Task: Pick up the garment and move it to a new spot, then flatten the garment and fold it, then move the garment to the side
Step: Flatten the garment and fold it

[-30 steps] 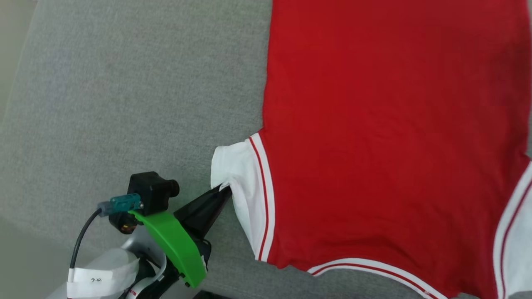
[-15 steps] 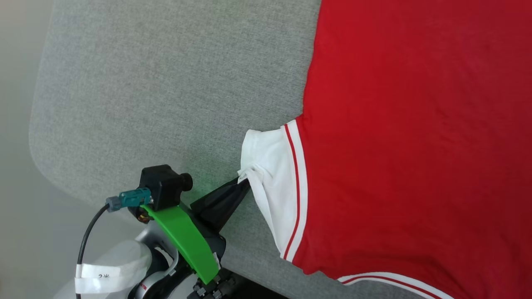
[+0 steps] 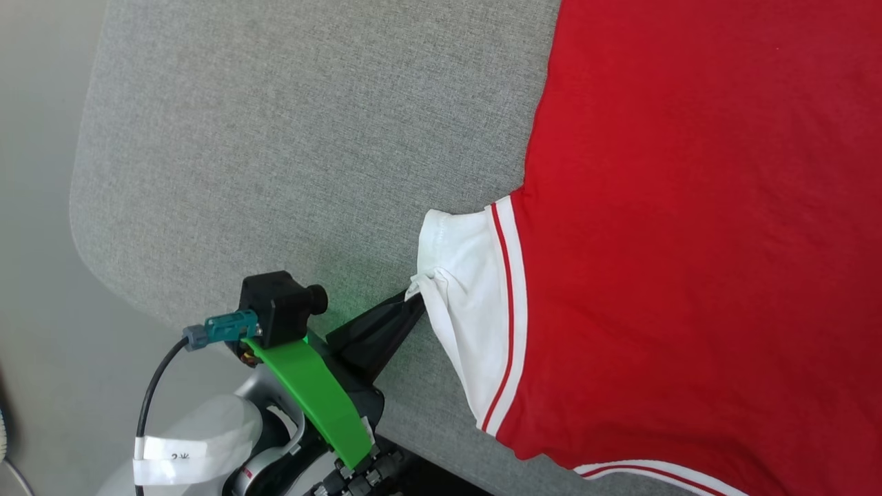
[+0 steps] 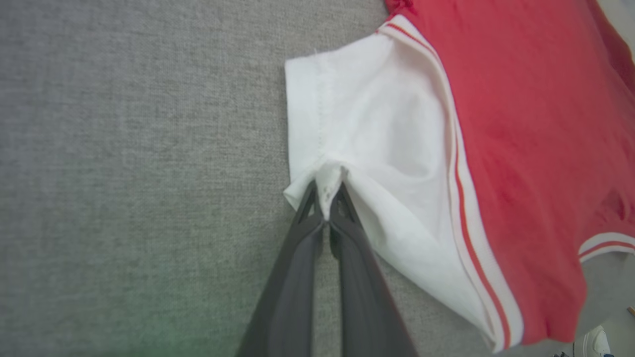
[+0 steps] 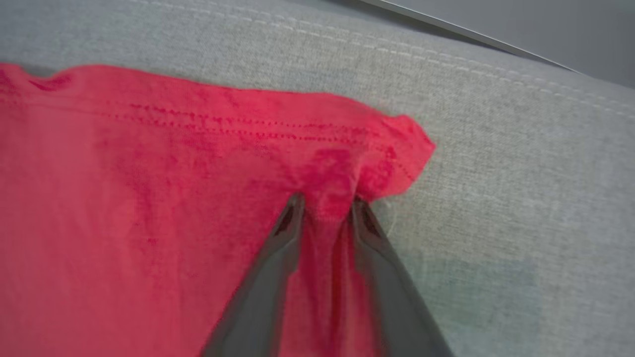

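Note:
The garment (image 3: 689, 241) lies spread on the grey cloth table (image 3: 275, 138), plain red side up, with a white sleeve (image 3: 468, 289) edged by red-white trim. My left gripper (image 3: 413, 295) is shut on that sleeve's hem corner. In the left wrist view the left gripper (image 4: 325, 191) pinches a small peak of white fabric of the garment (image 4: 521, 124). In the right wrist view my right gripper (image 5: 325, 203) stands at a corner of the garment's (image 5: 124, 198) stitched red hem. A ridge of red fabric is bunched between its fingers (image 5: 292, 218), which sit a little apart.
The table's rounded corner (image 3: 79, 213) shows at the left, with pale floor (image 3: 34, 275) beyond it. Bare grey cloth stretches left of the garment. A stitched table edge (image 5: 446, 64) runs just past the red hem in the right wrist view.
The head camera has swung left, so the whole picture has slid right and the table's corner now shows. My left gripper keeps its hold on the sleeve.

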You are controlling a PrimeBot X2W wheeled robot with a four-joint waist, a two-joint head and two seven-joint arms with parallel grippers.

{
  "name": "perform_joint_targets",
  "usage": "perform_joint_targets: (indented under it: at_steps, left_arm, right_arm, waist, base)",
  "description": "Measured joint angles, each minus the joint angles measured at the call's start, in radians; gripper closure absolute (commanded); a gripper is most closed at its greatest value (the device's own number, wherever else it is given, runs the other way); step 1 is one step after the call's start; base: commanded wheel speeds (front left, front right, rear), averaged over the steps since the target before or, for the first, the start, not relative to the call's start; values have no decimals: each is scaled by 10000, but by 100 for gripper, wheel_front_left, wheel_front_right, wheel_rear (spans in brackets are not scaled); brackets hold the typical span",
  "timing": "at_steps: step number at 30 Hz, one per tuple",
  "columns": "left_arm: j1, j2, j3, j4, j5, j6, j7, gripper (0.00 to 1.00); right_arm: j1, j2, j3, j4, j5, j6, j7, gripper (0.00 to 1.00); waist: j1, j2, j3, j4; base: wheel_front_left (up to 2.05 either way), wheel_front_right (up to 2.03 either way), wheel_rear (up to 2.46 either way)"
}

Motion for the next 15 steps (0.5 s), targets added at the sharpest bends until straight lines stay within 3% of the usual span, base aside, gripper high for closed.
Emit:
perform_joint_targets:
  at_steps: [15]
  left_arm:
    - [-1,31,59,205,-167,119,19,100]
  right_arm:
    - [1193,-111,-48,-77,374,0,-403,100]
  waist:
    - [0,0,-643,-391]
  base:
    - [0,0,0]
